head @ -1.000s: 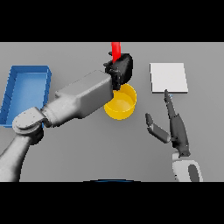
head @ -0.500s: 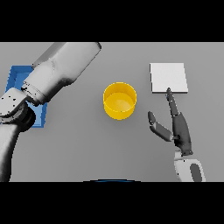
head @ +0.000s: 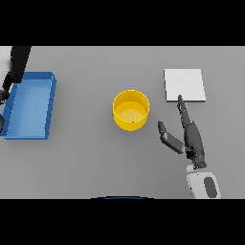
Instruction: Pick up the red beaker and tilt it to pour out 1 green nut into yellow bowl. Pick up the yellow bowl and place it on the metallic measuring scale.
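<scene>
Left arm has swung away from the bowl since half a second ago; then it crossed the blue tray, now only a dark sliver of it shows at the far left edge, above and beside the blue tray (head: 28,105). The left robot hand can't be made out there, so its fingers: cannot tell. Red beaker is gone from view. Yellow bowl (head: 130,110) has not shifted, upright mid-tabletop (head: 86,158); can't tell whether a nut is inside.

Right robot hand (head: 190,138) sits just right of the bowl and below the metallic measuring scale (head: 184,85), fingers straight and close together, thumb out toward the bowl, holding nothing. Its longest fingertip reaches about to the scale's near edge.

Judged step: bowl pickup is next, pour seems done.

Risks:
- Thumb side nudges the bowl wall on approach, so the bowl slides left or tips.
- Pinching only the thin rim may let the bowl rotate or slip on lift, spilling any contents.
- Scale is close, and a low carry could knock its edge or land the bowl half off.
</scene>
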Available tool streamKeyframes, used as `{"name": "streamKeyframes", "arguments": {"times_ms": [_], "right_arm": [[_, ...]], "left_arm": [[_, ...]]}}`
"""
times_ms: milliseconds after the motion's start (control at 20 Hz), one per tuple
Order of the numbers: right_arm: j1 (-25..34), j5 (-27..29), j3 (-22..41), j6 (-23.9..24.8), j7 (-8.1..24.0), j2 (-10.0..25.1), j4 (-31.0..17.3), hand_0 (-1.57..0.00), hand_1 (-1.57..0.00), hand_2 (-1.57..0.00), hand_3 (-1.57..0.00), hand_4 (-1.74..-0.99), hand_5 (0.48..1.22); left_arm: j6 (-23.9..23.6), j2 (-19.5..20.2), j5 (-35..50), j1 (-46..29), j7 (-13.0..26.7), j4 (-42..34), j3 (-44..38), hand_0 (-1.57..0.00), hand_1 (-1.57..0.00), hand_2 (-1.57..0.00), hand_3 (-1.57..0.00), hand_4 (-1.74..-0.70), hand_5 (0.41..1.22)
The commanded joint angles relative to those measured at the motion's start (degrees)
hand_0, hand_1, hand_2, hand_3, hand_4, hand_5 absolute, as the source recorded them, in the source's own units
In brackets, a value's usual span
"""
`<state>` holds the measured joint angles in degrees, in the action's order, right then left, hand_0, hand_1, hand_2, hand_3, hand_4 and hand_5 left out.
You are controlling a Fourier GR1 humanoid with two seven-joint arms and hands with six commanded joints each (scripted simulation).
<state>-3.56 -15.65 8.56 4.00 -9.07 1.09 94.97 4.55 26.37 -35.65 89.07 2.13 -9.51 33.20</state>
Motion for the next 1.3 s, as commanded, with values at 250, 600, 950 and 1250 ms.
{"name": "streamKeyframes", "arguments": {"times_ms": [250,600,950,1250], "right_arm": [[-0.05,-1.29,0.57,0.43,0.51,0.2,-0.4,0.0,0.0,0.0,0.0,-1.057,0.652],[0.27,-3.95,1.0,1.62,1.72,1.25,0.61,0.0,0.0,0.0,0.0,-1.046,0.649],[-0.66,-2.82,0.84,0.74,0.41,1.13,-1.14,0.0,0.0,0.0,0.0,-1.015,0.646],[-0.32,-1.78,0.45,0.17,-0.93,1.37,-0.83,0.0,0.0,0.0,0.0,-1.012,0.65]], "left_arm": [[-8.54,7.71,14.8,-10.4,6.35,0.05,-8.9,-1.57,-1.57,-1.57,-1.44,-1.74,1.221],[-16.34,9.5,29.02,-26.04,12.21,-11.71,-14.26,-1.57,-1.57,-1.57,-1.48,-1.74,1.221],[-24.62,11.99,36.65,-43.94,21.63,-35.51,-13.44,-1.57,-1.57,-1.57,-1.45,-1.74,1.221],[-30.05,12.13,40.7,-52.75,26.21,-46.68,-12.07,-1.57,-1.57,-1.57,-1.54,-1.74,1.151]]}}
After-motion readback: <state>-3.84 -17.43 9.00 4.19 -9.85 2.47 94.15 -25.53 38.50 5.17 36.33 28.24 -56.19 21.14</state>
